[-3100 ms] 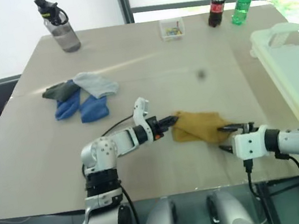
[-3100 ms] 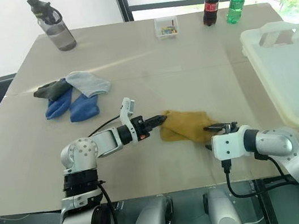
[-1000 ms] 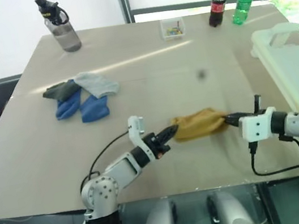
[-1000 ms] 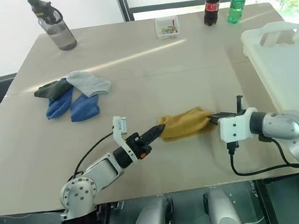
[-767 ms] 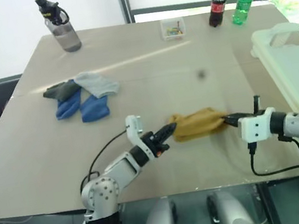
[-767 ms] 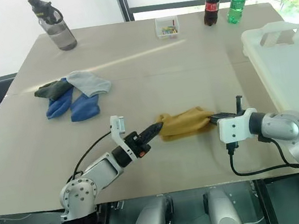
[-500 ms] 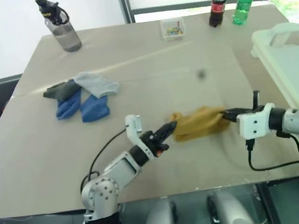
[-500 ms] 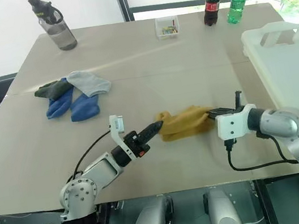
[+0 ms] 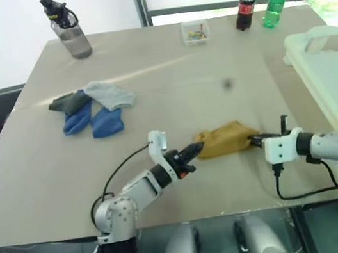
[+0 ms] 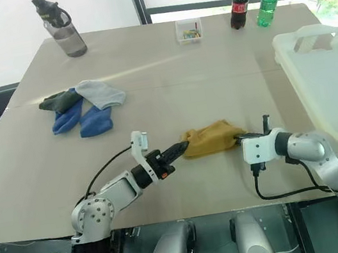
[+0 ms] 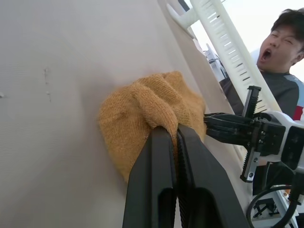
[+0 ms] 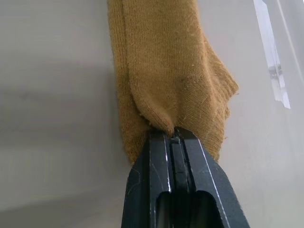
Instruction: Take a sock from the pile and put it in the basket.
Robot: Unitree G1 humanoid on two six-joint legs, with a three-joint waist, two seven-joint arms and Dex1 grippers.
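A mustard-yellow sock [image 9: 223,139] is bunched near the table's front edge, held at both ends just at the tabletop. My left gripper [image 9: 197,149] is shut on its left end, and the left wrist view shows the fingers [image 11: 161,142] pinching a fold of the sock [image 11: 142,109]. My right gripper [image 9: 253,140] is shut on the right end, its fingertips [image 12: 159,142] clamped on the knit edge of the sock [image 12: 161,61]. The pile [image 9: 91,107] of blue and grey socks lies at the left. The basket [image 9: 315,86] stands at the right edge.
At the far side of the table stand a grey water bottle [image 9: 66,28], a small clear box [image 9: 195,32], a cola bottle [image 9: 244,7] and a green bottle [image 9: 273,4]. A person [image 11: 280,61] is beyond the basket.
The right gripper has closed on the right end of the sock. Three seconds ago the sock lay spread wider and flatter.
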